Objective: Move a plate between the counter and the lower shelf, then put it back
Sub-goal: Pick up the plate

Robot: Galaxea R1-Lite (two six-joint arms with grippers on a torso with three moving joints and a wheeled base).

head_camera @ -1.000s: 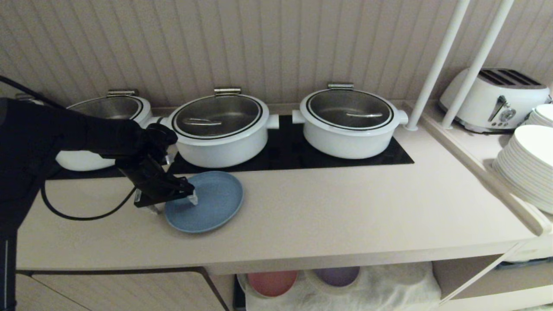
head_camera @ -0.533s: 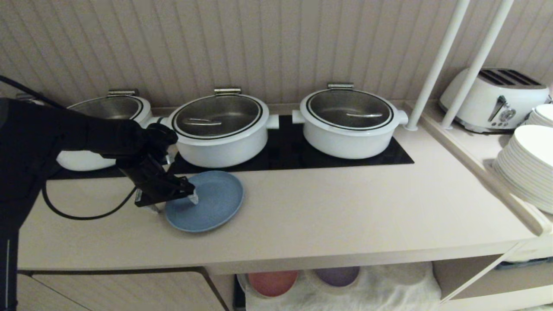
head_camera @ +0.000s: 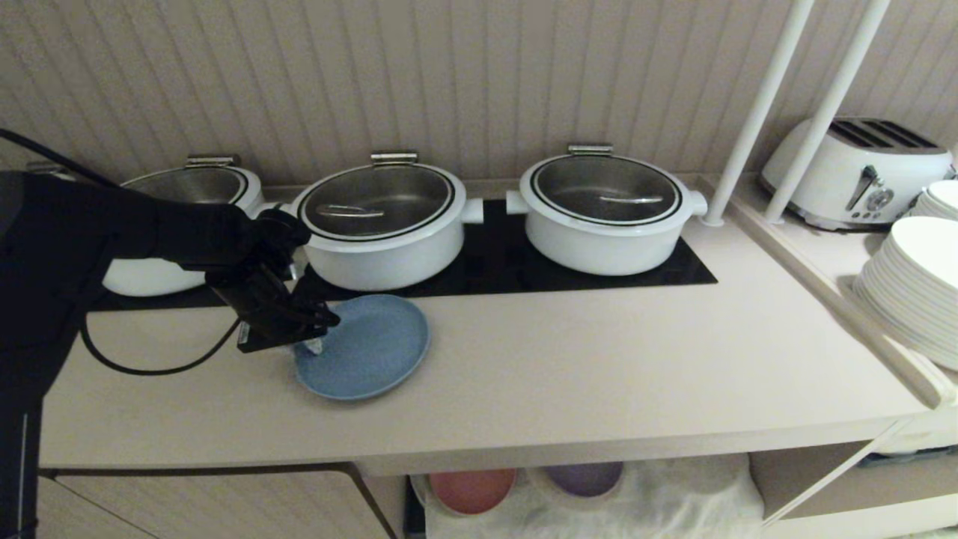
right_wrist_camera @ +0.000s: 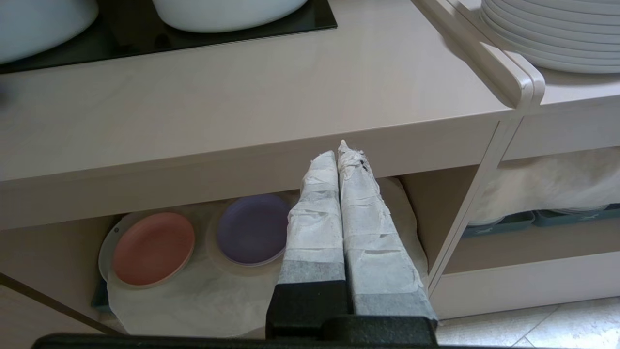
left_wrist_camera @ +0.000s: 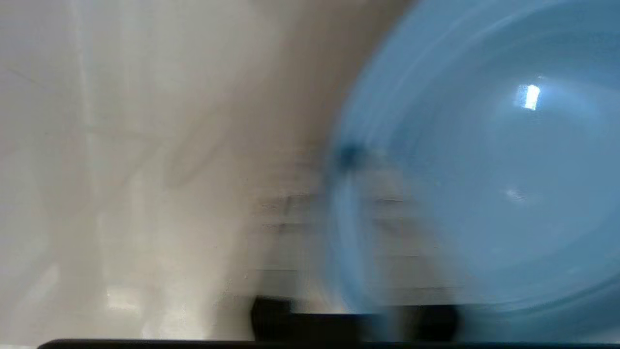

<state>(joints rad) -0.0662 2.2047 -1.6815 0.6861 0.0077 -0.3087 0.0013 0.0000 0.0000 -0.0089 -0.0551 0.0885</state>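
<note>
Your left gripper (head_camera: 314, 346) pinched on the plate (head_camera: 374, 348) rim, plate on the counter (head_camera: 599, 359), right gripper (right_wrist_camera: 341, 160) pressed together, parked below.

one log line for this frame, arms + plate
left gripper: closing on near-left rim of plate | plate: on counter | right gripper: shut, idle, before lower shelf

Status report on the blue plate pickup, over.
Left gripper clamped on near-left rim of light-blue plate, plate on the counter. Right gripper shut, empty, parked before the lower shelf. Nothing in the way.
</note>
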